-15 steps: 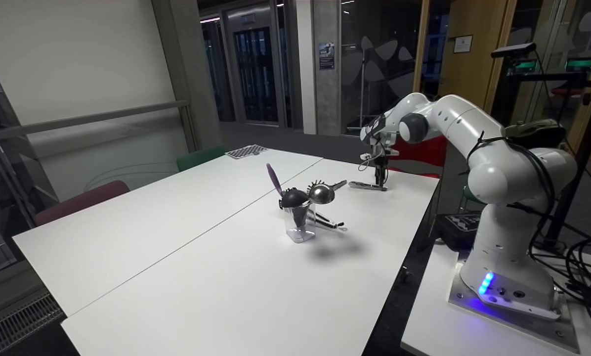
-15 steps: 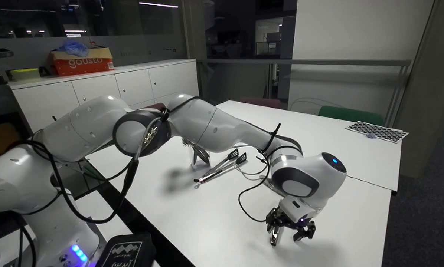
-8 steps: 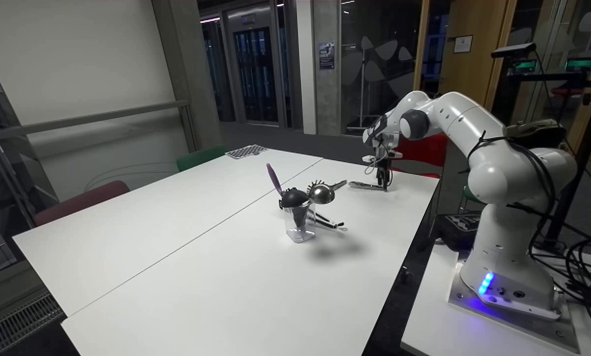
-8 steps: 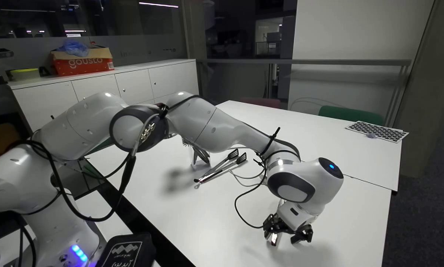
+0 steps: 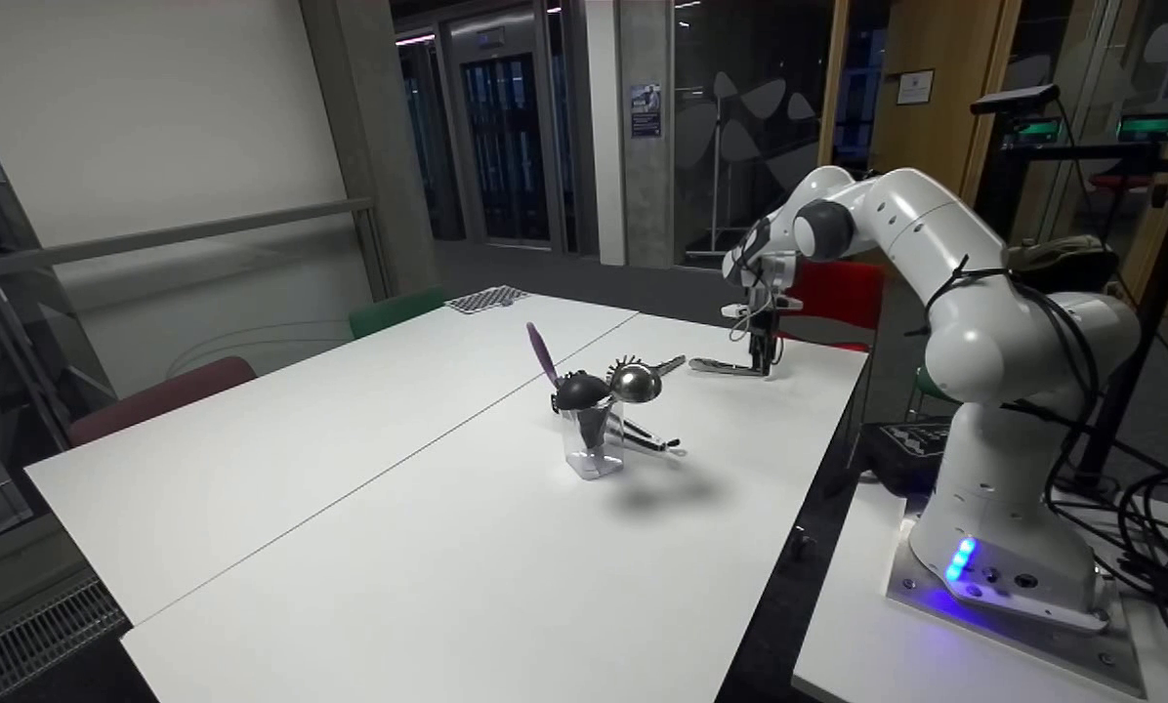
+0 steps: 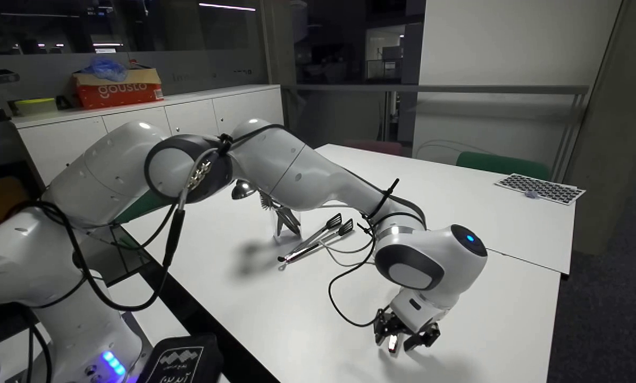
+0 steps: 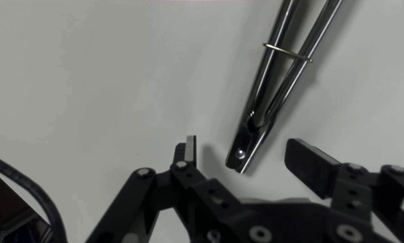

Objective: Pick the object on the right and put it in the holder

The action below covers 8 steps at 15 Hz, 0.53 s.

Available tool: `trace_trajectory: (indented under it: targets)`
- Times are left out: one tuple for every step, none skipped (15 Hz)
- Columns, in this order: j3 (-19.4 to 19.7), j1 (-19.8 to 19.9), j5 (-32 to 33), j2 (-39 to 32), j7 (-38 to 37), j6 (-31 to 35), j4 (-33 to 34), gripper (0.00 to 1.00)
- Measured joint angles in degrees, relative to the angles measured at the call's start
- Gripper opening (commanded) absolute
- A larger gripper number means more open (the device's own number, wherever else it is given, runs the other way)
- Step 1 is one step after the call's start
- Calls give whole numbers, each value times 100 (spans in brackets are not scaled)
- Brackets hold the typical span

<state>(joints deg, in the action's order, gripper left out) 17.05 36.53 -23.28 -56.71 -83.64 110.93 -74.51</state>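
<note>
Your metal tongs [image 7: 261, 84] lie on the white table [image 5: 545, 566], and in the wrist view their joined end is placed between the two fingers of your gripper [image 7: 241, 150]. These fingers stand apart, one on each side of the tongs, and you can see a gap between each finger and the metal. Whether the fingertips touch the table beside the tongs, I cannot tell you. Well apart from the tongs, you have the clear holder [image 5: 594, 467], which is upright and contains a metal ladle [image 5: 640, 384], a black utensil [image 5: 581, 393] and a purple handle [image 5: 542, 353]. Between the tongs and this holder lies a two-legged utensil [image 6: 310, 248] with slotted ends. Behind the tongs, in an exterior view, stands a red chair [image 5: 838, 293]. Well away from the tongs, you find a patterned board [image 6: 549, 190] in both exterior views.
</note>
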Motion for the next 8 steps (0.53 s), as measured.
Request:
trace_trajectory:
  targets:
    - [-3, 0, -14, 70, 18, 0, -73, 35]
    - [-3, 1, -34, 131, 30, 0, -134, 27]
    - [-7, 1, -61, 201, 38, 0, -210, 21]
    - [-8, 1, -95, 251, 50, 0, -278, 12]
    - [-9, 1, -130, 296, 66, 1, -337, 5]
    - [-9, 1, -167, 345, 90, 1, -406, 0]
    - [-9, 5, -202, 373, 111, 2, -447, 0]
    - [-9, 10, -235, 389, 124, 2, -472, 33]
